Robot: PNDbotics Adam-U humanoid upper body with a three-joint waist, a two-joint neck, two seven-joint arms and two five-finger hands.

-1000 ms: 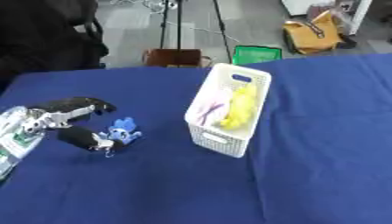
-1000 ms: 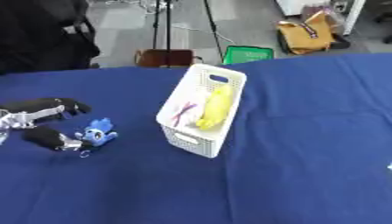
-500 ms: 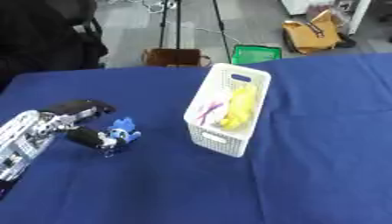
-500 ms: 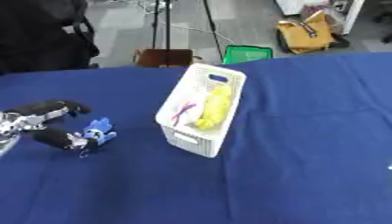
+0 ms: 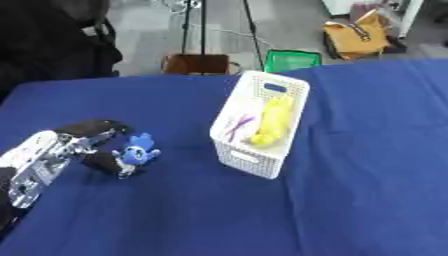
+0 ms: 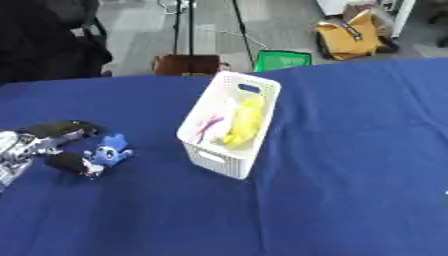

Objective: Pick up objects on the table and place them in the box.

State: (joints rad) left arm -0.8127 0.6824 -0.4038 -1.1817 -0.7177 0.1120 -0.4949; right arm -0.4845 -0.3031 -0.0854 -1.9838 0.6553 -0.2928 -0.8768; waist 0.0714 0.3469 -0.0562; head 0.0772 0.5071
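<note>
A blue tabletop (image 5: 350, 200) fills the room's foreground. The left hand (image 5: 83, 145) is open with its fingertips at a small blue toy (image 5: 136, 151), apparently touching it; the white box (image 5: 262, 122) lies to the toy's right.

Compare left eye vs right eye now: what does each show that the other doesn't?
Left eye only: the left forearm's silver length, running down to the lower left corner.

Right eye only: more blue table to the right of the basket; the arm is cut off at the left edge.

Both: the left hand, its fingers and thumb open, their tips at the blue toy; whether they touch it is unclear. The white basket holds a yellow item and something pink and purple. The right hand appears in neither.
</note>
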